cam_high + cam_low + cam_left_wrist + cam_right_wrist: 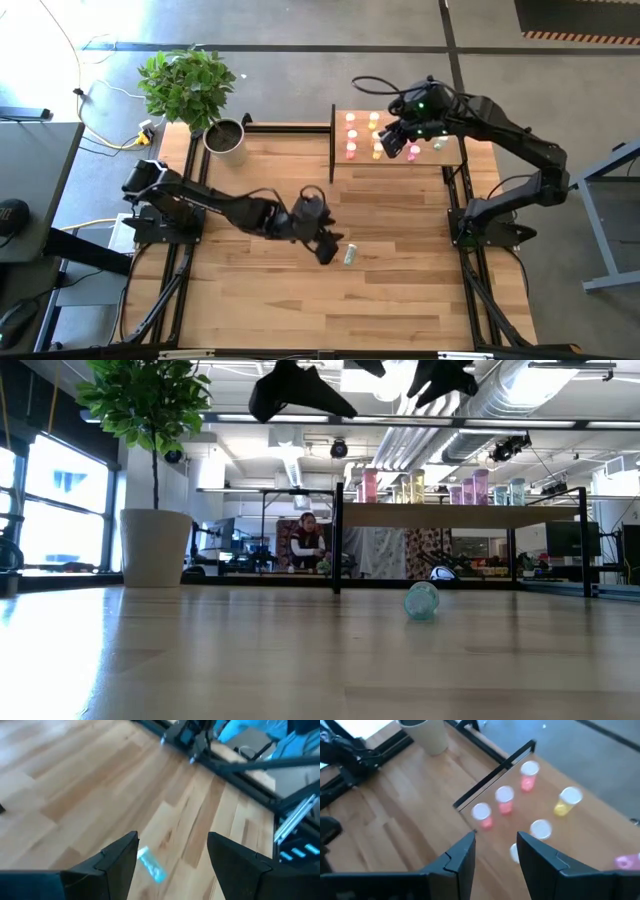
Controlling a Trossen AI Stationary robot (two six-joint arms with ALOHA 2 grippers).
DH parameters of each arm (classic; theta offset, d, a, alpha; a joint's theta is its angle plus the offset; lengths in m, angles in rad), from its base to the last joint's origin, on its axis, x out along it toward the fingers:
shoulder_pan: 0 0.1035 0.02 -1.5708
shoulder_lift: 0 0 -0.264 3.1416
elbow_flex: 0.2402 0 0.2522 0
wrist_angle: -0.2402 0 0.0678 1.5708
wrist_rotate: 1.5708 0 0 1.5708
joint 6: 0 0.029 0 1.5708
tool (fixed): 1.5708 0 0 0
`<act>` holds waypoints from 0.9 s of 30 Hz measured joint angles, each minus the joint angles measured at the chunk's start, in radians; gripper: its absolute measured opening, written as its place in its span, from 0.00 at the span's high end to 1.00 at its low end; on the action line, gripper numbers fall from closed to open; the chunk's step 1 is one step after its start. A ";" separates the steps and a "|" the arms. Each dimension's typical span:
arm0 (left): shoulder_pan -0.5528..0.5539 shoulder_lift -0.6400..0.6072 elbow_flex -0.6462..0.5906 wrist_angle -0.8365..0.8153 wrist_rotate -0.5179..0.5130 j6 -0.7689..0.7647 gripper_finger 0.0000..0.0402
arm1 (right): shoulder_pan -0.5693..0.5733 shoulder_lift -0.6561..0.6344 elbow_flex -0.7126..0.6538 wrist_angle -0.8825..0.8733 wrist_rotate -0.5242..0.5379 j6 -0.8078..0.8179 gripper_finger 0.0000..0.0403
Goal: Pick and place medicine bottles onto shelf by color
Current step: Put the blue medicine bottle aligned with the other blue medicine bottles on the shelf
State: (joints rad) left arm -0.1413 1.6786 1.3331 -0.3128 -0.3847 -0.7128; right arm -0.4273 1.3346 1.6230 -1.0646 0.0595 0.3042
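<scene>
The left jaws [172,852] hang spread and empty over a pale green bottle [350,256] lying on the counter [400,220]; being round, it may roll away if nudged. The right jaws [495,851], part-open and empty, hover over the shelf [450,150], where a low pass may topple standing bottles [505,800].

A bench [270,190] of striped light wood fills the middle of the scene. At its far left corner stands a white pot [226,139] with a leafy green plant [188,85]. One pale green bottle [350,256] lies on its side on the bare boards near the centre. At the far right sits a raised light-wood shelf [452,152], a thin black panel [333,143] upright along its left edge. On it stand small pink bottles [351,135] in a row, with yellow bottles [375,120] just to their right.
</scene>
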 joint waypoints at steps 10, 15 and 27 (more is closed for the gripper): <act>-0.077 0.161 0.000 0.022 -0.031 -0.073 0.43 | 0.094 0.000 -0.001 -0.051 0.000 0.090 0.66; -0.090 0.247 0.000 0.085 -0.042 -0.073 0.43 | 0.130 0.000 -0.002 -0.057 0.047 0.115 0.66; -0.086 0.380 -0.001 0.208 -0.047 -0.096 0.43 | 0.175 0.000 -0.002 -0.072 0.089 0.118 0.66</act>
State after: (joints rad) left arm -0.2278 2.0583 1.3323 -0.1044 -0.4316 -0.8091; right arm -0.2520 1.3346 1.6207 -1.1366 0.1485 0.4222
